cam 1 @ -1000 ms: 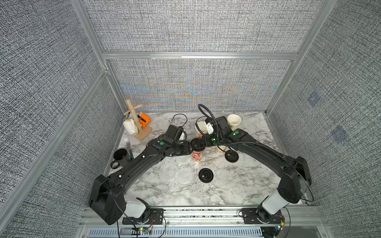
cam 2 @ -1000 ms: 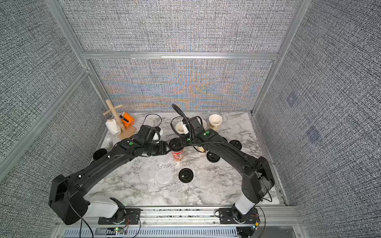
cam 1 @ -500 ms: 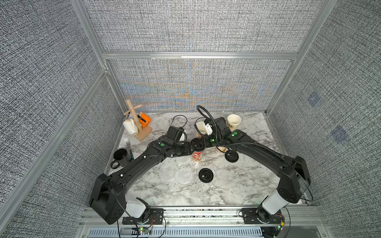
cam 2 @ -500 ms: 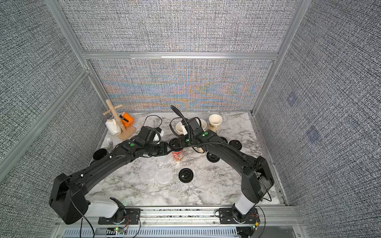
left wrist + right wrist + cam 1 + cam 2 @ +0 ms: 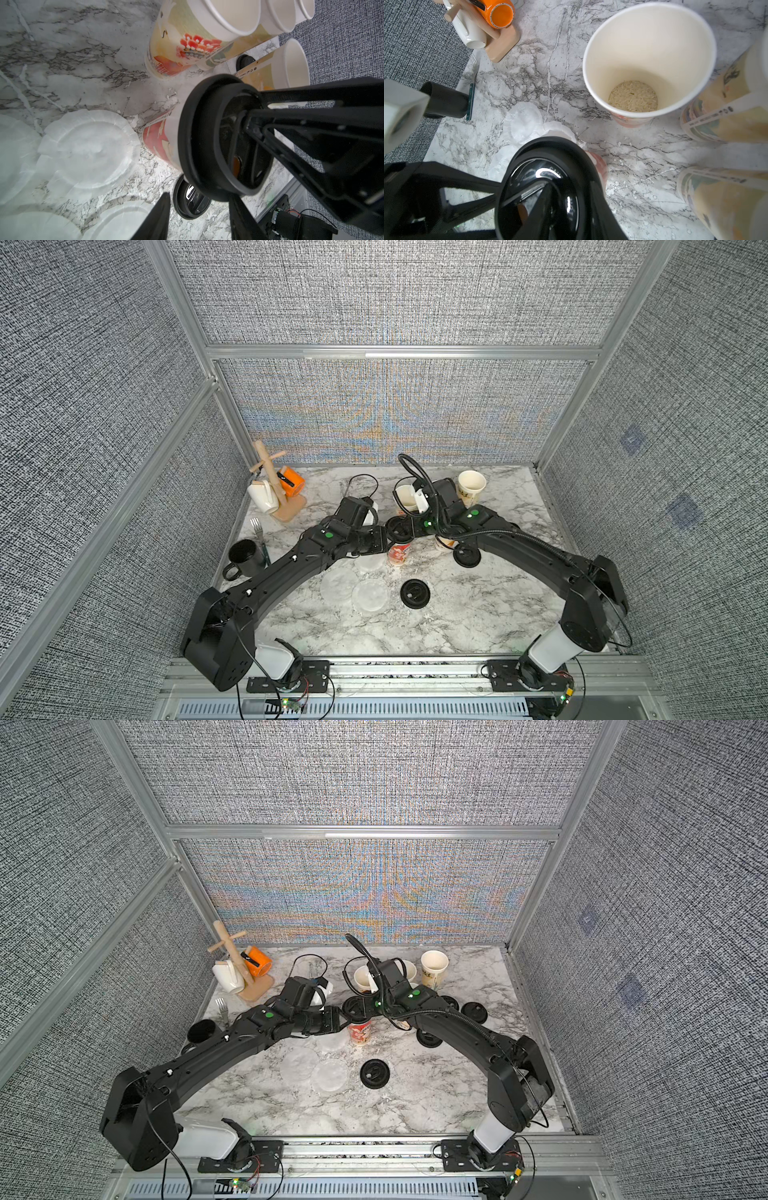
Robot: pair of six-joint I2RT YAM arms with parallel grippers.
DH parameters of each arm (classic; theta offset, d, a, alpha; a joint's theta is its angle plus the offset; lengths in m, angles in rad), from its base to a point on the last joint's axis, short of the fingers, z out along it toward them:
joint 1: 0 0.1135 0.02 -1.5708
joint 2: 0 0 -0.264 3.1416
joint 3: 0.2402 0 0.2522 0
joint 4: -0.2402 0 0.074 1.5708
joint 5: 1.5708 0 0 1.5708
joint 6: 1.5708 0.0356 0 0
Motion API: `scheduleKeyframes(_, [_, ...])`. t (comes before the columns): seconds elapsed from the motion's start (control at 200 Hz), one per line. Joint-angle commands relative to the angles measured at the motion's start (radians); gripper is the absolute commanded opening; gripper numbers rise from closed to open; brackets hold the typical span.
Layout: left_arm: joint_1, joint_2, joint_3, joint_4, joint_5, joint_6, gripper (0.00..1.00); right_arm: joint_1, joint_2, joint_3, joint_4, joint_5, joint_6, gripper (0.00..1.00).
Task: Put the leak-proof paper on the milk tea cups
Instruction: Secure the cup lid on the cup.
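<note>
A red milk tea cup (image 5: 400, 553) (image 5: 360, 1032) stands mid-table with a black lid (image 5: 199, 133) on its mouth. My right gripper (image 5: 401, 529) (image 5: 571, 187) is part open at that lid's rim, one finger inside it and one outside. My left gripper (image 5: 385, 542) (image 5: 198, 195) sits just left of the cup, jaws apart at the lid's edge. Three leak-proof paper discs (image 5: 337, 587) (image 5: 370, 596) (image 5: 89, 149) lie on the marble in front of the left arm. Whether paper lies under the lid, I cannot tell. Other open cups (image 5: 471, 487) (image 5: 405, 497) (image 5: 648, 62) stand behind.
Loose black lids (image 5: 414, 593) (image 5: 466, 556) (image 5: 476, 1011) lie on the marble. A wooden mug tree (image 5: 276, 493) with an orange and a white mug stands at the back left. A black mug (image 5: 245, 558) and a fork (image 5: 259, 531) lie by the left wall.
The right wrist has shifted slightly over the red cup, with the lid still on the cup mouth. The left arm holds its place beside the cup.
</note>
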Motion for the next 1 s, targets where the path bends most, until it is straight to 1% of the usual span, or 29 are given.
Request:
scheduleKeyframes(0.0, [0.004, 0.060, -0.036, -0.179, -0.197, 0.008, 0.44, 0.010, 0.021, -0.019, -0.210, -0.062, 0.007, 0.31])
scheduleKeyframes(0.22, [0.005, 0.045, -0.076, -0.191, -0.215, 0.008, 0.43, 0.010, 0.015, -0.020, -0.216, -0.060, 0.004, 0.31])
scheduleKeyframes(0.32, [0.005, 0.027, -0.071, -0.214, -0.223, 0.021, 0.43, 0.010, 0.013, -0.024, -0.217, -0.059, 0.004, 0.31])
scheduleKeyframes(0.45, [0.004, 0.016, -0.026, -0.244, -0.228, 0.060, 0.44, 0.010, 0.009, -0.025, -0.213, -0.057, 0.005, 0.31])
scheduleKeyframes(0.641, [0.003, 0.028, 0.085, -0.289, -0.230, 0.132, 0.46, 0.007, 0.014, -0.014, -0.210, -0.057, 0.009, 0.31])
scheduleKeyframes(0.696, [0.005, 0.031, 0.114, -0.295, -0.224, 0.152, 0.50, 0.007, 0.014, -0.012, -0.209, -0.057, 0.009, 0.31])
scheduleKeyframes(0.791, [0.003, 0.030, 0.154, -0.300, -0.214, 0.180, 0.64, 0.008, 0.017, -0.008, -0.209, -0.058, 0.009, 0.31])
scheduleKeyframes(0.836, [0.003, 0.031, 0.169, -0.301, -0.210, 0.192, 0.69, 0.008, 0.018, -0.007, -0.211, -0.057, 0.010, 0.31])
scheduleKeyframes(0.916, [0.003, 0.031, 0.190, -0.302, -0.202, 0.211, 0.74, 0.005, 0.016, -0.004, -0.212, -0.058, 0.010, 0.31])
scheduleKeyframes(0.996, [0.003, 0.028, 0.200, -0.293, -0.192, 0.226, 0.76, 0.006, 0.013, 0.001, -0.214, -0.056, 0.010, 0.31])
